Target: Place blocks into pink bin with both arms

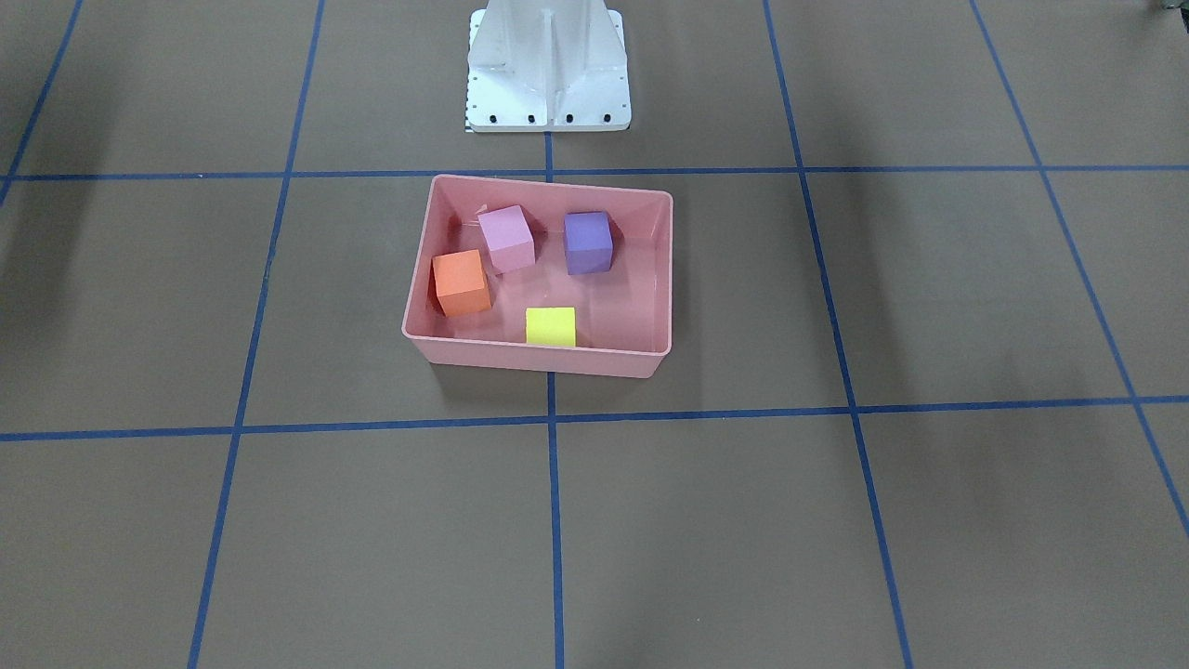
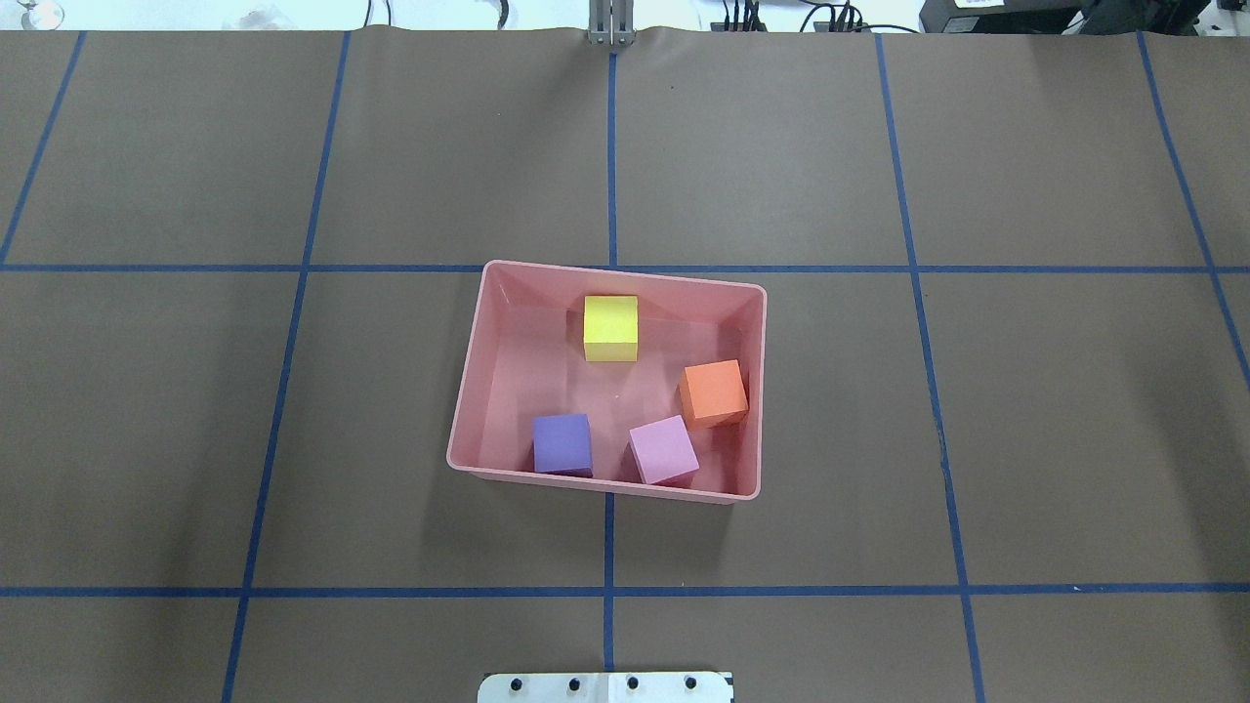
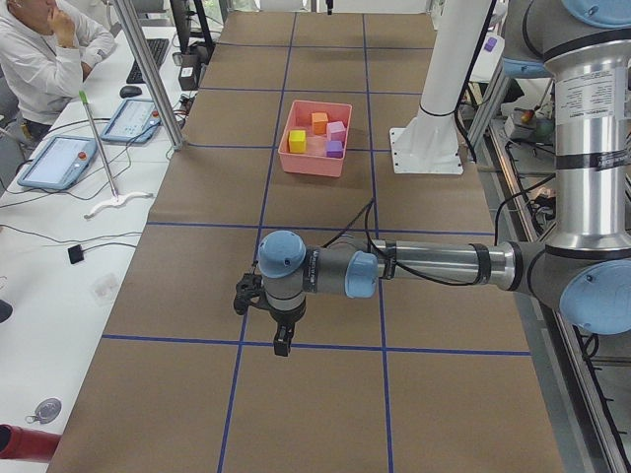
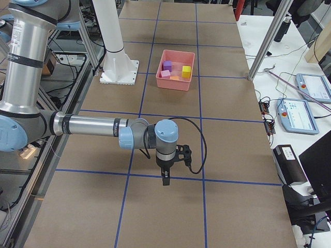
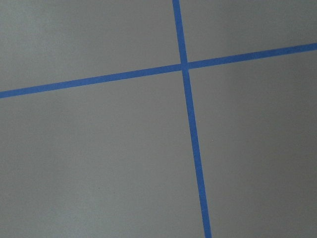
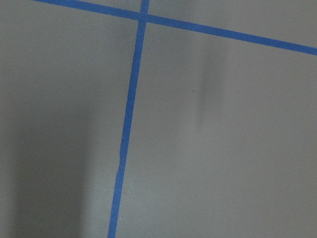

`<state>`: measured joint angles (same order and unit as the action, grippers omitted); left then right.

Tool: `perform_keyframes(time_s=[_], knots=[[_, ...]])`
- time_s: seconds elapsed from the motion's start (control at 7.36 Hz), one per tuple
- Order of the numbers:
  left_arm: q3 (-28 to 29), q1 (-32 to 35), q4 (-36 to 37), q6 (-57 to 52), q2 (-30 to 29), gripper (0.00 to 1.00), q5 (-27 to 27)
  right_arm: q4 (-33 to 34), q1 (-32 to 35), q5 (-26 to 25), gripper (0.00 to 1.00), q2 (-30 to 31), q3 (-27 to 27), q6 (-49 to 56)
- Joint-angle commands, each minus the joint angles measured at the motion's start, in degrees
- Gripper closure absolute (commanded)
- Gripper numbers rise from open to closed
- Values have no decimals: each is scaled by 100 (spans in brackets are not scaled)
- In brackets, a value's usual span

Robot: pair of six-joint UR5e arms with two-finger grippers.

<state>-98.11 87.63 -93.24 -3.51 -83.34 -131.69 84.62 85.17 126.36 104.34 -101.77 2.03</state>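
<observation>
Pink bin (image 2: 471, 391) held all four blocks (image 2: 610, 327), so job looked done; left arm (image 3: 424, 264) and right arm (image 4: 93, 125) hung well apart from it, presumably parked; jaws apart or together, couldn't tell.

The left arm (image 3: 434, 264) is showing silver-grey tubular links, light blue joint caps (image 3: 282, 253) and black bands, with a thin black cable (image 3: 372, 222) looping off the forearm. The right arm (image 4: 93, 125) is presenting the same finish, its cable arcing out at 3 o'clock of the wrist. The left gripper (image 3: 282, 344) and right gripper (image 4: 165, 180) are appearing black. The white ribbed pedestal base (image 1: 548, 65) is carrying dark screws (image 1: 531, 119) along its flange.
</observation>
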Motion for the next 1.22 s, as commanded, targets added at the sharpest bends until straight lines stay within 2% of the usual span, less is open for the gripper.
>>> perform_keyframes(time_s=[0.0, 0.14, 0.27, 1.09], knots=[[-6, 0, -1, -1, 2, 0, 3, 11, 0, -6, 0, 7, 8, 8], [3, 0, -1, -1, 11, 0, 3, 11, 0, 3, 0, 7, 34, -1], [-6, 0, 8, -10, 37, 0, 3, -15, -9, 107, 0, -10, 321, 8], [-6, 0, -1, -10, 64, 0, -6, -33, 0, 108, 0, -1, 307, 16]])
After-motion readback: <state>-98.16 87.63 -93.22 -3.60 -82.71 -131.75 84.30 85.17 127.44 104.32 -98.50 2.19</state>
